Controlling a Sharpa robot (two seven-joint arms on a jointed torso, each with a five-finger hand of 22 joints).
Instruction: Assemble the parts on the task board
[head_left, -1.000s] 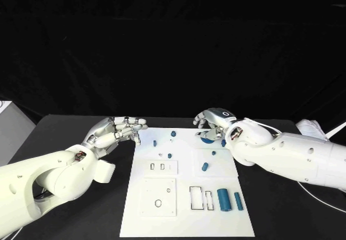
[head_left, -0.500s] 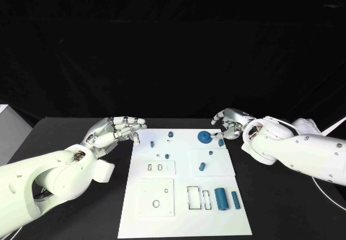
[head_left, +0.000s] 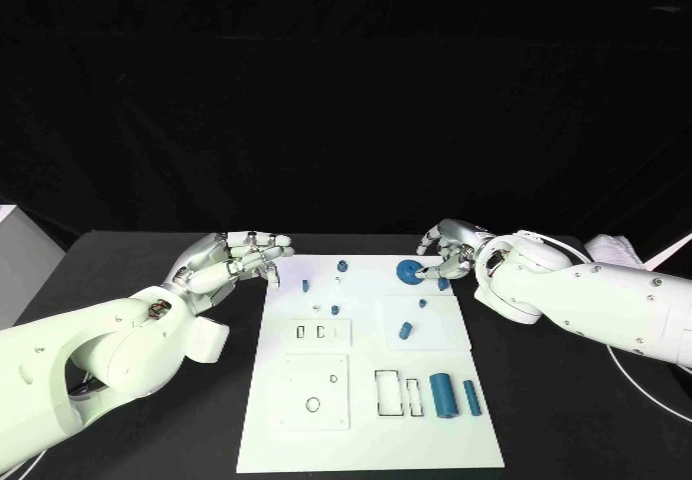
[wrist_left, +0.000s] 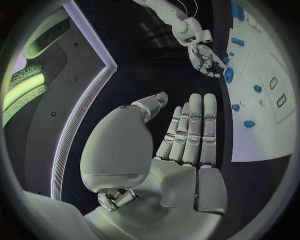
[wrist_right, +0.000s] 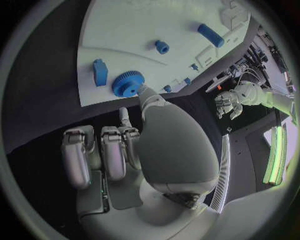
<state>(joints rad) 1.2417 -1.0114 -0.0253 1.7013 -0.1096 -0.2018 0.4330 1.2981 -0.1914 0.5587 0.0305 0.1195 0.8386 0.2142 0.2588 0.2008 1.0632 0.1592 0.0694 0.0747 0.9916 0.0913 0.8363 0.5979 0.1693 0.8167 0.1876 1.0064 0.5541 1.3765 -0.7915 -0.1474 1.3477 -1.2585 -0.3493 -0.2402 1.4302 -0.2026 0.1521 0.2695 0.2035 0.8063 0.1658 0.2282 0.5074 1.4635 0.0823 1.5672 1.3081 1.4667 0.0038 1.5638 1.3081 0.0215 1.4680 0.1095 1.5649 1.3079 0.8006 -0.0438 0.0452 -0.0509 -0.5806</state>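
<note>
The white task board (head_left: 368, 360) lies in the middle of the black table. A blue gear (head_left: 410, 270) sits near its far right corner, with a small blue block (head_left: 443, 284) beside it. My right hand (head_left: 450, 248) hovers just right of the gear; in the right wrist view its fingers (wrist_right: 100, 150) are curled in and its thumb tip touches the rim of the gear (wrist_right: 128, 84). My left hand (head_left: 238, 258) hangs at the board's far left corner, fingers (wrist_left: 190, 125) partly open and holding nothing. Small blue pegs (head_left: 342, 266) and an oblong piece (head_left: 407, 331) lie on the board.
Two blue cylinders (head_left: 441, 394) lie side by side near the board's right front, next to outlined slots (head_left: 389, 393). A white box (head_left: 12, 240) stands at the table's left edge. A white cable bundle (head_left: 613, 250) lies at the far right.
My right hand has come off the gear and drawn to the right, leaving the gear uncovered on the board, then edged back beside it. The left hand has stayed put.
</note>
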